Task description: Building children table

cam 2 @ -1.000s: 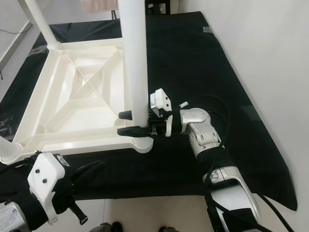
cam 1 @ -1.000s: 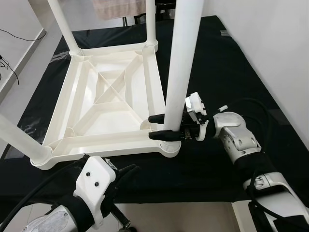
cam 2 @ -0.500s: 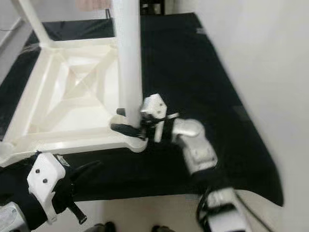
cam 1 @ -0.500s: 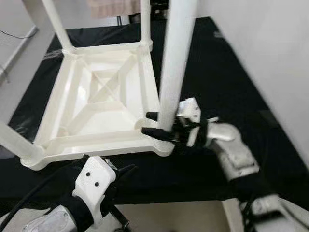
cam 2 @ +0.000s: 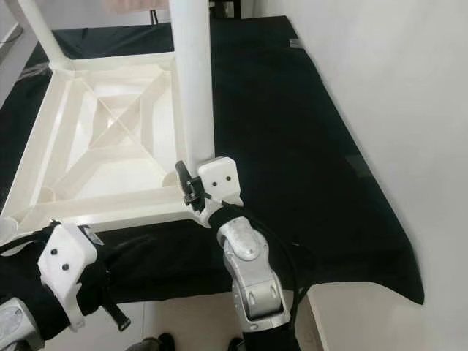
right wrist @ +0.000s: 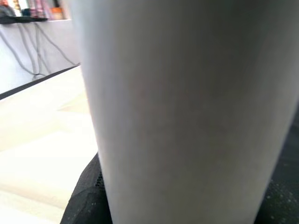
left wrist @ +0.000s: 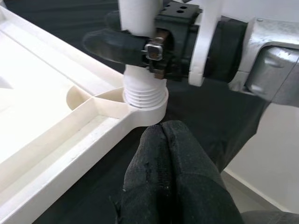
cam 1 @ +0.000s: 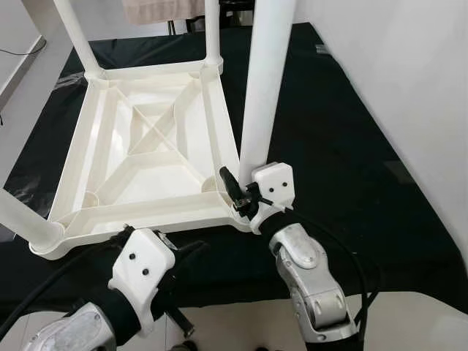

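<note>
1. The right gripper [cam 1: 240, 191] is clamping its two black fingers [left wrist: 110, 44] around the near-right leg [cam 1: 265, 80], low down, just above the ribbed threaded end, which is sitting in the corner socket [left wrist: 148, 105].
2. The left gripper [left wrist: 167, 154] is hanging just in front of that same corner, fingers pressed together and holding nothing. In the left eye view it is sitting low at the near edge, over the black cloth [cam 1: 344, 124].
3. Legs, counted: four white round ones are showing. The gripped leg is standing near-right, one is leaning out at the near-left corner [cam 1: 22, 219], and two are rising from the far corners, far-left [cam 1: 73, 33] and far-right [cam 1: 212, 29].
4. The table top [cam 1: 150, 142] is lying upside down on the cloth, ribbed underside facing up, with an X of ribs crossing its middle. There is just one top, roughly square.
5. The gripped leg's long axis is running straight up, away from the top and toward the camera, so all the legs are pointing at the ceiling.
6. The cloth is covering a work table under everything, and a white wall [cam 1: 409, 88] is running along the robot's right.
7. The right wrist view is blurry, with the white leg pressed right up against the lens.
</note>
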Controlling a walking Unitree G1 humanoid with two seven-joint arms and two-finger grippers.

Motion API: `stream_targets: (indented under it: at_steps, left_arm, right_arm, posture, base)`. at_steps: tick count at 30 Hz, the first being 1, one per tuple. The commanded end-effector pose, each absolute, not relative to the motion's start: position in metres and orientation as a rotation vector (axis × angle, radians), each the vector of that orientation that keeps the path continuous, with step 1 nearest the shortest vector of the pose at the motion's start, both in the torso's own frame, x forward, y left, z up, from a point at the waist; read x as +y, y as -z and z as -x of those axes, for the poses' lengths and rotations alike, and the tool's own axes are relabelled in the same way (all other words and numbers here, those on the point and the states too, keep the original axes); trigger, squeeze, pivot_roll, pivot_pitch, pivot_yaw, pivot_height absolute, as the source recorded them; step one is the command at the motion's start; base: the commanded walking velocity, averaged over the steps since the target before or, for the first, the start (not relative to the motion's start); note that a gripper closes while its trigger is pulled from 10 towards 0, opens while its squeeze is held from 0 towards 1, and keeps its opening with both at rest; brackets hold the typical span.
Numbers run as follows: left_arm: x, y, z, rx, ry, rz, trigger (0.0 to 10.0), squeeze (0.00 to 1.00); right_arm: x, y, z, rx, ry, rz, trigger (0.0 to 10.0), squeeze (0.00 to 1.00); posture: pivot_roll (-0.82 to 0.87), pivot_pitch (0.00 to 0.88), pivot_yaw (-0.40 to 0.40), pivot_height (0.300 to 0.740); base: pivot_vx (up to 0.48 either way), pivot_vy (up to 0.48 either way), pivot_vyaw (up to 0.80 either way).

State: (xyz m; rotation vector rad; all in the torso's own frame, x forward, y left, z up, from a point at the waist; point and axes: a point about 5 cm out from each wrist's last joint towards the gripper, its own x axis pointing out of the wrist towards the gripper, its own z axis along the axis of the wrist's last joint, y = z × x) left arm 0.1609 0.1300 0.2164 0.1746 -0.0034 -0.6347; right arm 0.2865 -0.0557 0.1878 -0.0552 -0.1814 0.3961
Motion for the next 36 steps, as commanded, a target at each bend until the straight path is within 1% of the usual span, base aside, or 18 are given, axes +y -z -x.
stream_targets:
  at_steps: [1,9,10,11,12,13,18,19,20,21,23,25,28,31,32,33,34,36]
  left_arm:
    - [0.128,-0.212,-0.159,0.020,0.637,-0.160,10.0,0.00]
    - [0.126,-0.212,-0.160,0.016,0.635,-0.159,10.0,0.00]
    - [0.126,-0.213,-0.161,0.015,0.634,-0.160,10.0,0.00]
    - [0.126,-0.213,-0.161,0.015,0.634,-0.160,10.0,0.00]
    - [0.126,-0.213,-0.161,0.013,0.634,-0.159,10.0,0.00]
    - [0.125,-0.213,-0.162,0.012,0.635,-0.159,10.0,0.00]
    - [0.124,-0.213,-0.162,0.010,0.635,-0.156,10.0,0.00]
    - [0.123,-0.213,-0.163,0.006,0.635,-0.154,10.0,0.00]
    - [0.122,-0.213,-0.163,0.004,0.636,-0.151,10.0,0.00]
    - [0.122,-0.213,-0.163,0.004,0.636,-0.151,10.0,0.00]
    - [0.121,-0.212,-0.164,-0.001,0.637,-0.147,10.0,0.00]
    - [0.120,-0.212,-0.164,-0.001,0.637,-0.145,10.0,0.00]
    - [0.120,-0.211,-0.165,0.001,0.635,-0.142,10.0,0.00]
    - [0.119,-0.209,-0.165,0.004,0.633,-0.143,10.0,0.00]
    - [0.120,-0.210,-0.165,0.002,0.627,-0.144,10.0,0.00]
    - [0.120,-0.210,-0.165,0.002,0.627,-0.144,10.0,0.00]
    - [0.120,-0.210,-0.165,0.000,0.623,-0.145,10.0,0.00]
    - [0.121,-0.210,-0.166,-0.002,0.618,-0.148,10.0,0.00]
  right_arm:
    - [-0.049,-0.126,-0.277,0.160,-0.316,-0.042,10.0,0.00]
    - [-0.043,-0.138,-0.272,0.151,-0.331,-0.058,10.0,0.00]
    - [-0.041,-0.145,-0.272,0.111,-0.374,-0.059,10.0,0.85]
    - [-0.041,-0.145,-0.272,0.111,-0.374,-0.059,10.0,0.85]
    - [-0.039,-0.156,-0.274,0.047,-0.437,-0.089,10.0,1.00]
    - [-0.038,-0.170,-0.277,-0.023,-0.507,-0.134,10.0,1.00]
    - [-0.039,-0.192,-0.279,-0.126,-0.619,-0.182,10.0,1.00]
    - [-0.043,-0.204,-0.281,-0.175,-0.723,-0.163,10.0,0.55]
    - [-0.047,-0.212,-0.283,-0.203,-0.821,-0.131,10.0,0.00]
    - [-0.047,-0.212,-0.283,-0.203,-0.821,-0.131,10.0,0.00]
    - [-0.062,-0.214,-0.293,-0.182,-1.049,0.034,10.0,0.00]
    - [-0.068,-0.213,-0.297,-0.161,-1.104,0.086,10.0,0.00]
    - [-0.080,-0.207,-0.309,-0.076,-1.241,0.057,10.0,0.00]
    - [-0.083,-0.201,-0.321,-0.033,-1.279,0.040,10.0,0.00]
    - [-0.084,-0.199,-0.330,-0.020,-1.278,0.044,7.3,0.00]
    - [-0.084,-0.199,-0.330,-0.020,-1.278,0.044,7.3,0.00]
    - [-0.084,-0.199,-0.336,-0.015,-1.282,0.046,0.9,0.00]
    - [-0.084,-0.200,-0.341,-0.006,-1.287,0.036,0.9,0.00]
  posture:
    - [0.13,0.261,-0.006,0.740]
    - [0.12,0.246,-0.008,0.740]
    - [0.12,0.242,-0.006,0.740]
    - [0.12,0.242,-0.006,0.740]
    - [0.12,0.239,-0.007,0.740]
    - [0.11,0.237,-0.007,0.740]
    - [0.11,0.230,-0.008,0.740]
    - [0.10,0.226,-0.011,0.740]
    - [0.10,0.222,-0.012,0.740]
    - [0.10,0.222,-0.012,0.740]
    - [0.10,0.211,-0.021,0.740]
    - [0.10,0.211,-0.021,0.740]
    - [0.10,0.200,-0.031,0.740]
    - [0.11,0.194,-0.035,0.740]
    - [0.11,0.191,-0.039,0.740]
    - [0.11,0.191,-0.039,0.740]
    - [0.12,0.190,-0.039,0.740]
    - [0.12,0.188,-0.041,0.740]
  base:
    - [0.000,0.000,0.00]
    - [0.000,0.000,0.00]
    - [0.000,0.000,0.00]
    - [0.000,0.000,0.00]
    - [0.000,0.000,0.00]
    - [0.000,0.000,0.00]
    - [0.000,0.000,0.00]
    - [0.000,0.000,0.00]
    - [0.000,0.000,0.00]
    - [0.000,0.000,0.00]
    - [0.000,0.000,0.00]
    - [0.000,0.000,0.00]
    - [0.000,0.000,0.00]
    - [0.000,0.000,0.00]
    - [0.000,0.000,0.00]
    - [0.000,0.000,0.00]
    - [0.000,0.000,0.00]
    - [0.000,0.000,0.00]
